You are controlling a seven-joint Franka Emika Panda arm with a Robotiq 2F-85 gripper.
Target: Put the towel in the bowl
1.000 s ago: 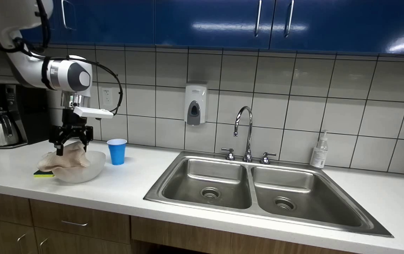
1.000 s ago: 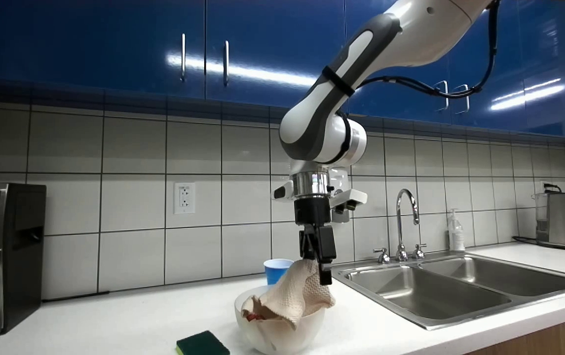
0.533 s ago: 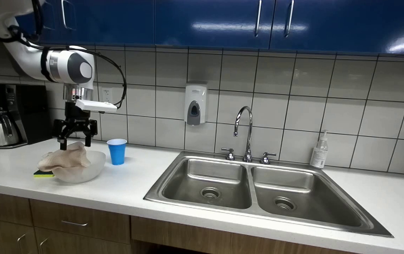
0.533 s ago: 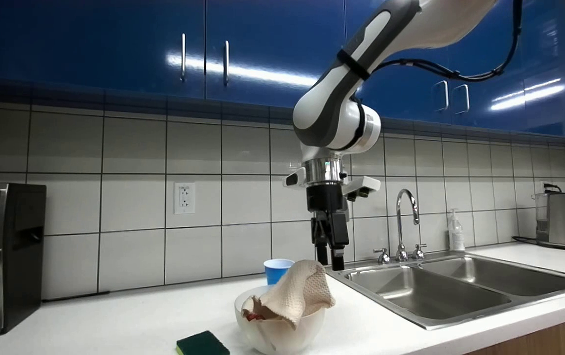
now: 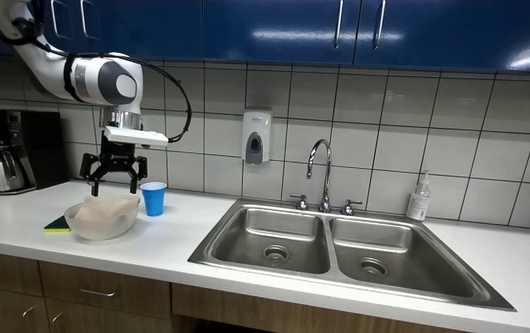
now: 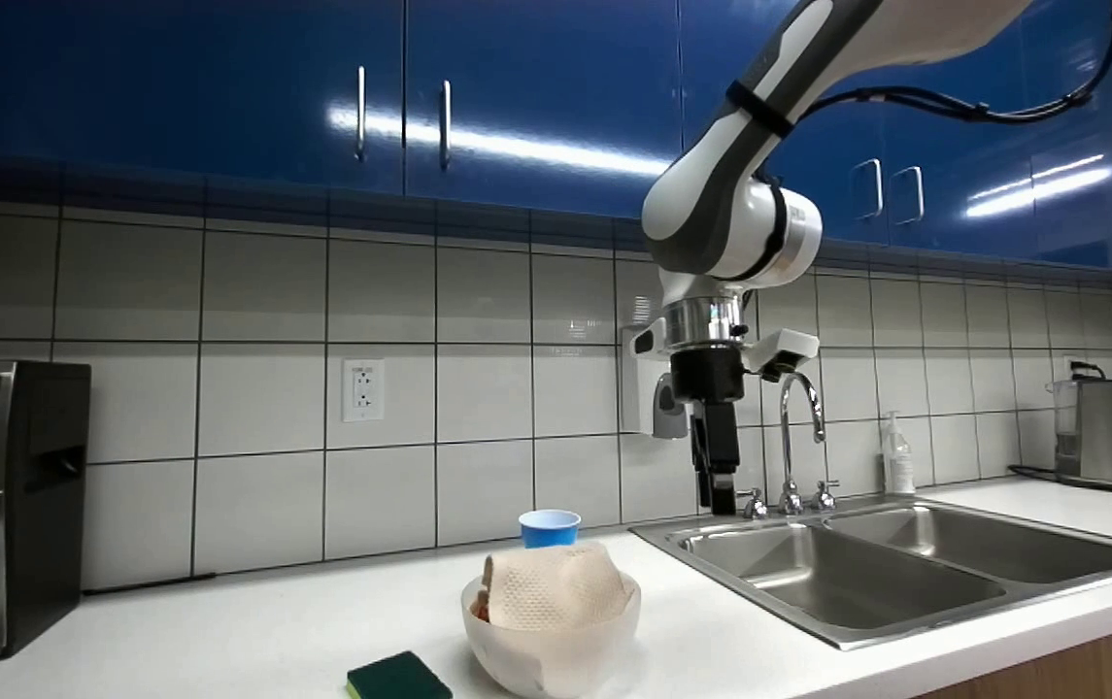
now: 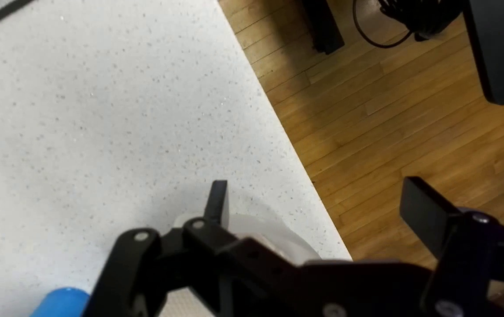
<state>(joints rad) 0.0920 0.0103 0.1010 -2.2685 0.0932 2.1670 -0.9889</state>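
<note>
Tan waffle-weave towel (image 6: 556,587) sits bunched inside translucent white bowl (image 6: 509,655), top bulging above rim. Reddish bit (image 6: 482,610) at towel's edge, too small to identify. Robotiq gripper (image 5: 114,187) hangs higher, pointing down, jaws spread wide, apart from towel; wrist view shows same broad gap. On white countertop (image 5: 158,247): green-and-yellow sponge (image 6: 398,677) just beside bowl, blue cup (image 5: 153,200) upright near bowl's opposite side. Stainless double-basin sink (image 5: 339,275) farther along.
</note>
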